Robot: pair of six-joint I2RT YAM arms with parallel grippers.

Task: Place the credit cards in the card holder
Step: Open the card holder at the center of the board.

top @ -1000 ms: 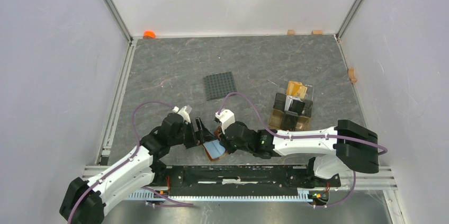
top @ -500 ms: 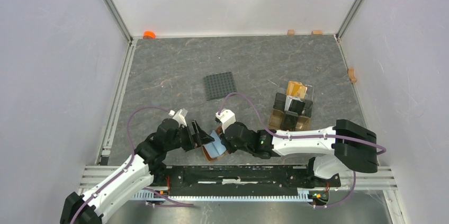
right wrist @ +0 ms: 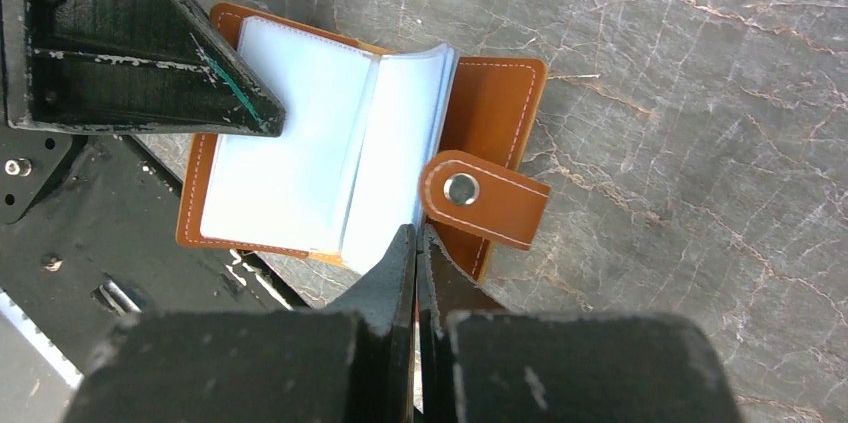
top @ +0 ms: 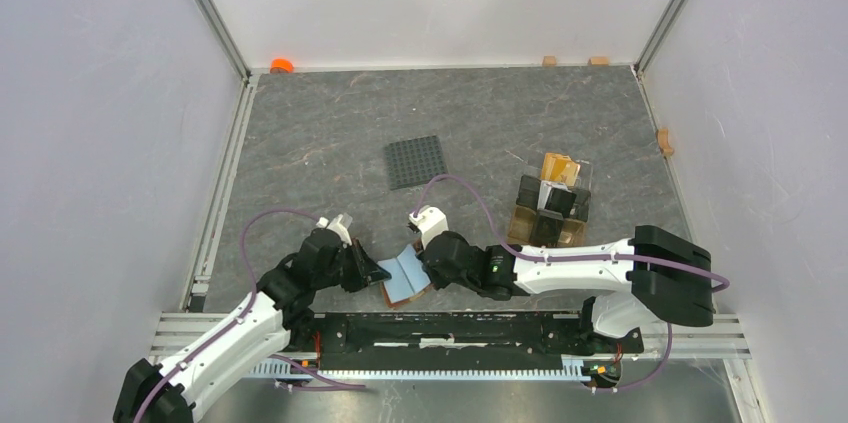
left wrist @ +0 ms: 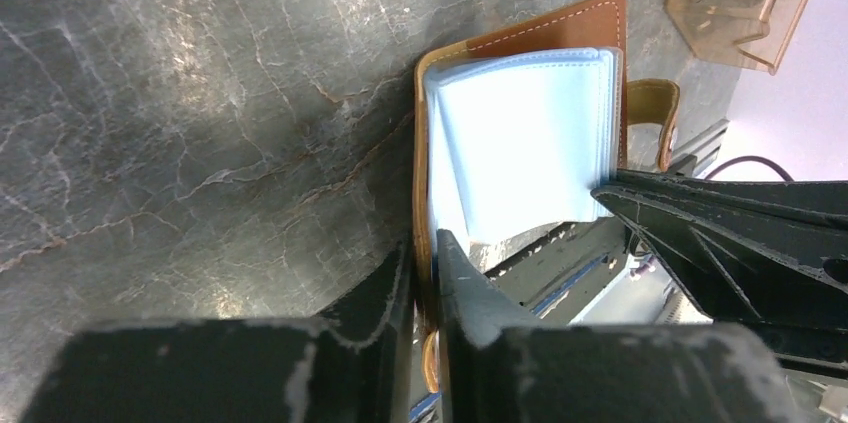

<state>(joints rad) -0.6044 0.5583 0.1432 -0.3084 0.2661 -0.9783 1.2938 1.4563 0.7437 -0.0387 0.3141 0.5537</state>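
Left pincer (left wrist: 428, 243) and right pincer (right wrist: 415, 235) each pinch the card holder (top: 405, 280) open at lower centre, credit cards (top: 550, 198) not in yet, looks like.

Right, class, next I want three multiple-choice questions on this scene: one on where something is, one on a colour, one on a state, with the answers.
1. Where is the card holder?
A. in the far left corner
B. at the near edge of the table, between the left gripper and the right gripper
C. at the middle of the table

2. What colour are its inner sleeves?
A. light blue
B. black
C. red

3. What state is the card holder in?
A. snapped shut
B. folded shut, strap hanging
C. open, with the strap unfastened

Answers:
1 B, the top view shows it between both sets of fingertips.
2 A, both wrist views show pale blue pages.
3 C, the sleeves are spread and the stud is unfastened.
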